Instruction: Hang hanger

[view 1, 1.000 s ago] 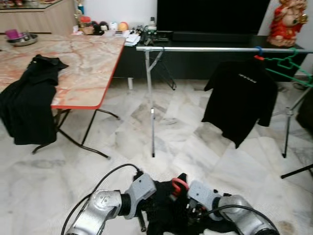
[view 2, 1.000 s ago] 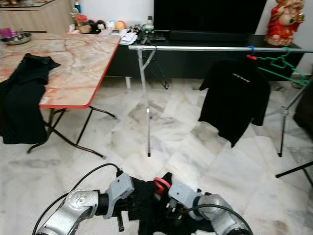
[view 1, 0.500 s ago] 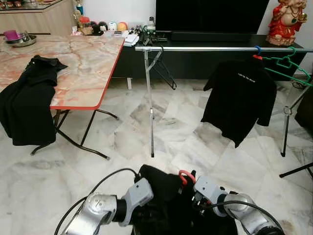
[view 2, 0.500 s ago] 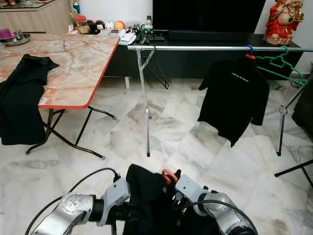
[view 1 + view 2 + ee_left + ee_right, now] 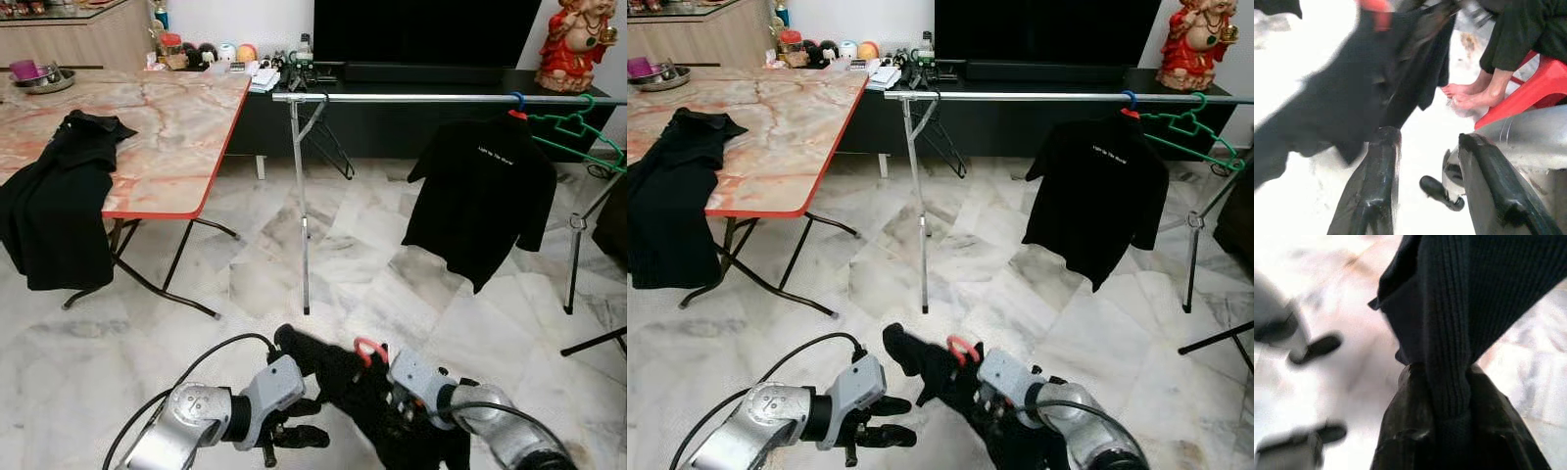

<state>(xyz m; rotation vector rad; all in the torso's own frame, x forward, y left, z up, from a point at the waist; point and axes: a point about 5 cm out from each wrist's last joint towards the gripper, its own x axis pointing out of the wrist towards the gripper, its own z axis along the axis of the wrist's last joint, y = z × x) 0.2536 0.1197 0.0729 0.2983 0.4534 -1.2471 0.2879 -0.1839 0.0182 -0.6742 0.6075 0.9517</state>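
Low over the marble floor (image 5: 88,372), the right end effector (image 5: 1442,426) is clenched on a black garment (image 5: 358,387) carrying a red hanger (image 5: 368,350). Just beside it, the left end effector (image 5: 289,431) hangs released, fingers (image 5: 1374,186) apart. Beyond stands the metal rail (image 5: 421,98).

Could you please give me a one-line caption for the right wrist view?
Right gripper clamped on a black ribbed garment above pale marble floor.
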